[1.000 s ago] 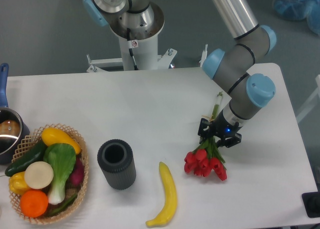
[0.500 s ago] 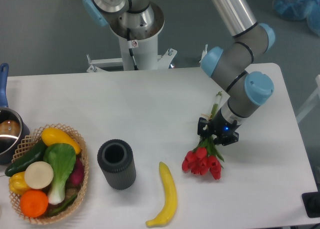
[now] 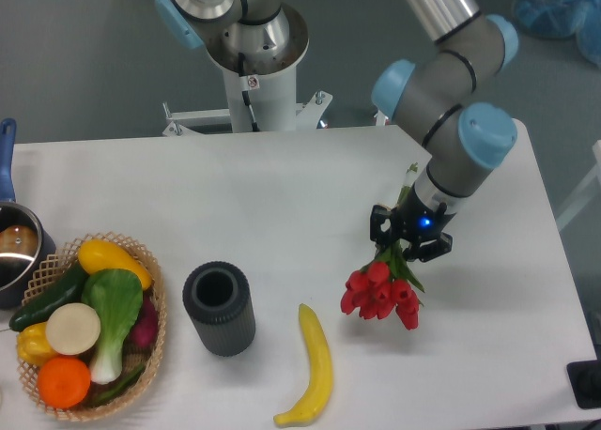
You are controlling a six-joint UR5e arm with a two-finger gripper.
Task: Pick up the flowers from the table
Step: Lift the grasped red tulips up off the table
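Note:
The flowers [image 3: 380, 294], a small bunch of red tulip buds on green stems, hang tilted at the right of the white table [image 3: 282, 195]. My gripper [image 3: 409, 245] is shut on their stems just above the buds. A stem end sticks out behind the wrist toward the far edge. A soft shadow lies on the table to the right of the buds, so the bunch looks raised off the surface.
A yellow banana [image 3: 315, 366] lies near the front edge, left of the flowers. A dark ribbed cylinder [image 3: 219, 308] stands beside it. A wicker basket [image 3: 155, 345] of produce sits front left, and a pot [image 3: 14, 247] at the left edge.
The gripper has risen with the flowers held in it, and the bunch has come up off the table and shifted slightly.

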